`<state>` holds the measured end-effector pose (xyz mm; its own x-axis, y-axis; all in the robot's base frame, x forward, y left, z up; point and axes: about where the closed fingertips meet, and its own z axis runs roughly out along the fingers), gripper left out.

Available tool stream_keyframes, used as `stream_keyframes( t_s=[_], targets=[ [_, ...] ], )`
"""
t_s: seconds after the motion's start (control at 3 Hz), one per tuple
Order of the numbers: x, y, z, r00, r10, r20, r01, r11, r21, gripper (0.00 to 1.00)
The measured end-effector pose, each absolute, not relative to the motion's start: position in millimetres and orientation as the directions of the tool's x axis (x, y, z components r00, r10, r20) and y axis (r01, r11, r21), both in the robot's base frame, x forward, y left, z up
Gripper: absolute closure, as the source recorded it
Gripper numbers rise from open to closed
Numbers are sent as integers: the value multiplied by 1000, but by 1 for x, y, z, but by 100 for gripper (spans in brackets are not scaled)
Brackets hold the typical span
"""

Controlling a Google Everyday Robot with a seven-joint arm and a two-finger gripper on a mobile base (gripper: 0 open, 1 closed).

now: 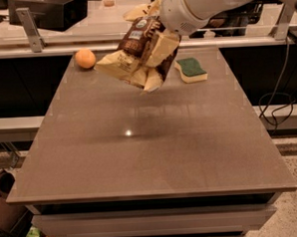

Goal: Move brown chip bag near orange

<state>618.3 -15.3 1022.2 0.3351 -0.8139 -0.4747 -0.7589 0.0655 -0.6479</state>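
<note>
- Here, in the camera view, the gripper at upper centre grasps the brown chip bag, held tilted above the table.
- The orange sits upper left, near the bag; a sponge lies right of the bag.

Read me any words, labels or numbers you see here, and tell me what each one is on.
On the brown chip bag, held above the table by the gripper: pale label patches on its dark panel, too blurred to read.
No text shows on the orange or the sponge.
</note>
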Motion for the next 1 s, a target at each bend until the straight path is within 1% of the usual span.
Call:
stream_keyframes(
  t_s=[0.33,0.67,1.0],
  targets=[
    [651,-4,1027,370,-812,-451,-715,60,-697,100],
    [651,-4,1027,371,-812,-451,-715,60,-697,100],
    [657,2,1027,367,-831,-419,-706,44,-707,100]
  ],
)
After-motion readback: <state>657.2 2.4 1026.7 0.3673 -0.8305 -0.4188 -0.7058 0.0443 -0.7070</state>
